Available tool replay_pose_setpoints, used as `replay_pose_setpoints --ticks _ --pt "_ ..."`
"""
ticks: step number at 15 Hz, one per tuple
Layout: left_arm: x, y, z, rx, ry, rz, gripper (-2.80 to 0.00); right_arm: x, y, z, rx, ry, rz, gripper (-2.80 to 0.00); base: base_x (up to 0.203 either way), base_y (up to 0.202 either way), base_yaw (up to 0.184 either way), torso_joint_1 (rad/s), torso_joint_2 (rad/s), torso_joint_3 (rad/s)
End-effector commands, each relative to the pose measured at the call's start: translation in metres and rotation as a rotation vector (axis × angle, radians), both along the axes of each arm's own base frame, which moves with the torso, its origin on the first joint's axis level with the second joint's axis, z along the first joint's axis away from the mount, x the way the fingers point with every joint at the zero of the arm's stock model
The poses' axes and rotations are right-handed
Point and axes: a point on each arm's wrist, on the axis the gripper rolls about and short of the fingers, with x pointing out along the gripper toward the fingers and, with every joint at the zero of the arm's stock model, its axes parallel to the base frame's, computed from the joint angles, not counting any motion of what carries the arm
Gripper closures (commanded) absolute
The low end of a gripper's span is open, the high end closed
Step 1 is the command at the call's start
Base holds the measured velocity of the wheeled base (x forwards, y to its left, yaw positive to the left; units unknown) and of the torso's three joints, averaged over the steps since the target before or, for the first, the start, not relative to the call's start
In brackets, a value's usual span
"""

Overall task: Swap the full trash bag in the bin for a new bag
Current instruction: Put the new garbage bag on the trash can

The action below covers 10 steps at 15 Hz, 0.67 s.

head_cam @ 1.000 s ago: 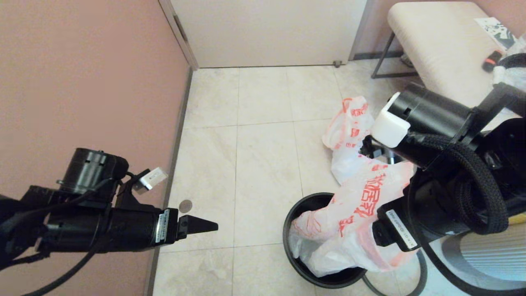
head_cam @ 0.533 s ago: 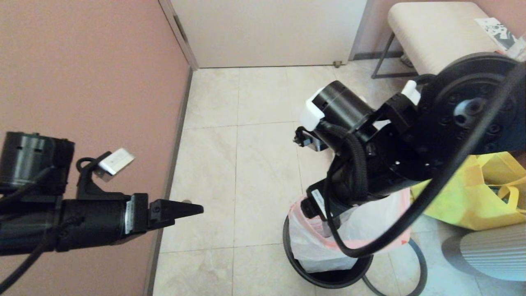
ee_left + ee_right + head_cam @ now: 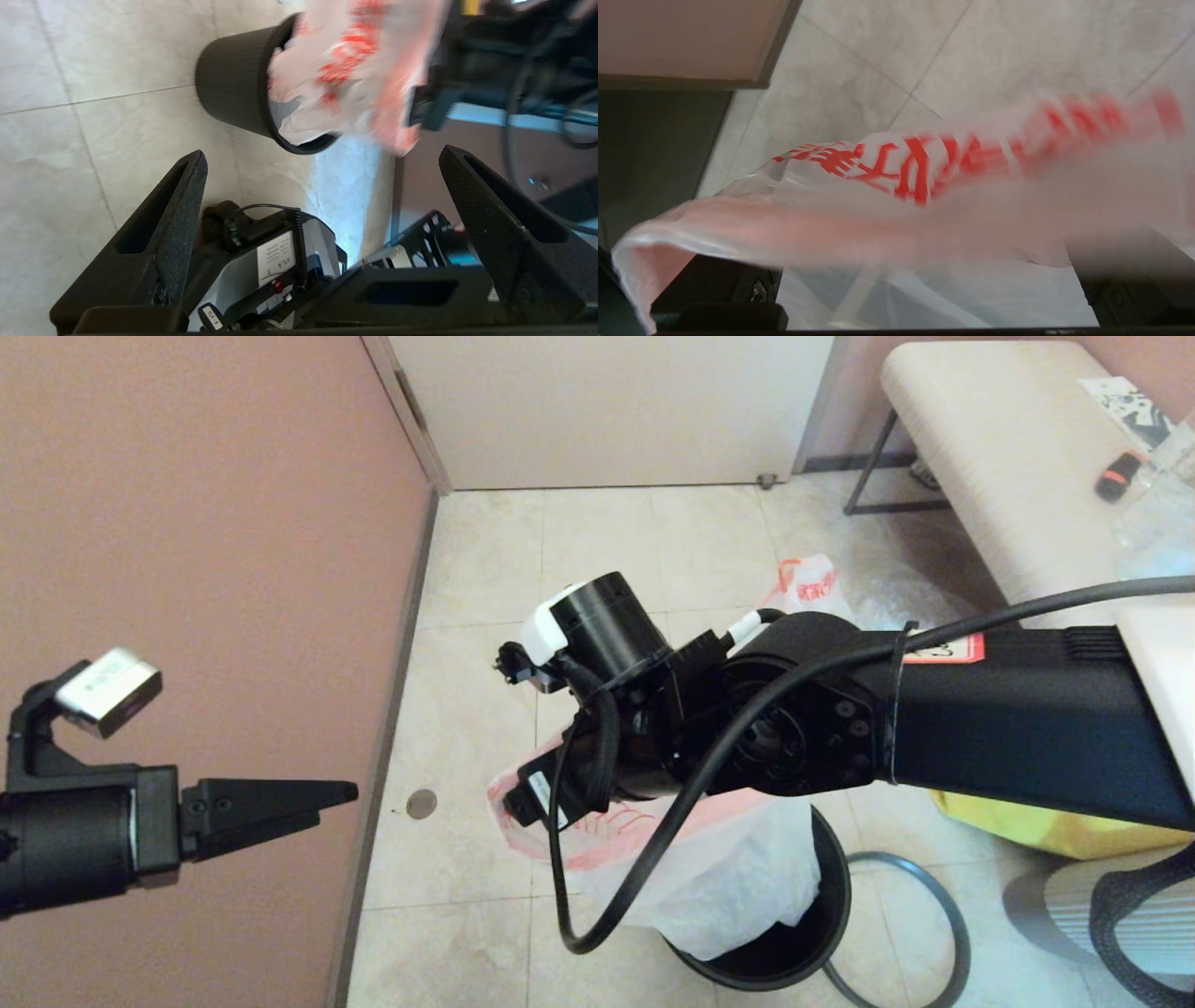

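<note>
Our right claw (image 3: 513, 807) reaches across over the floor tiles, left of the bin (image 3: 826, 905), its fingers spread wide with the new bag (image 3: 728, 877) draped over them; its pink-banded mouth (image 3: 738, 224) stretches across the claw in the right wrist view. The rest of the new bag hangs down into the black bin. Grey ring (image 3: 938, 905) lies on the floor, touching the bin's right side. Full trash bag (image 3: 810, 583) sits on the tiles behind our right arm, mostly hidden. Our left claw (image 3: 327, 800) is held by the pink wall (image 3: 187, 523), fingers (image 3: 163, 233) spread, empty, well apart from the bin
</note>
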Motion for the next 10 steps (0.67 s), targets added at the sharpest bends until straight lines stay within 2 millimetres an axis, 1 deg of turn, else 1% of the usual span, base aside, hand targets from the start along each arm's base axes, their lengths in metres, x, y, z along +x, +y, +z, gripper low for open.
replay_pose_setpoints --ticks 1,2,5,8,10 --pt "0.004 -0.003 0.000 -0.012 0.008 -0.036 -2.80 0.001 0.006 -0.017 -0.036 0.027 0.005 -2.80 0.000 0.000 0.000 0.000 0.00 0.000" --pt "0.012 -0.006 -0.003 -0.017 0.030 -0.065 -2.80 0.003 0.004 -0.023 -0.059 0.038 0.003 -2.80 0.000 0.000 0.000 0.000 0.00 0.000" --pt "0.046 -0.014 -0.014 -0.011 0.110 -0.107 -2.80 0.009 0.001 -0.025 -0.063 0.039 -0.011 -2.80 0.000 0.000 0.000 0.000 0.00 0.000" --pt "0.074 -0.024 -0.034 0.109 0.146 -0.115 -2.80 0.015 0.003 -0.036 -0.095 0.033 0.003 -2.80 0.000 0.000 0.000 0.000 0.00 0.000" --pt "0.085 -0.027 -0.046 0.159 0.162 -0.136 -2.80 0.019 0.005 -0.040 -0.097 0.034 0.001 -2.80 0.000 0.000 0.000 0.000 0.00 0.000"
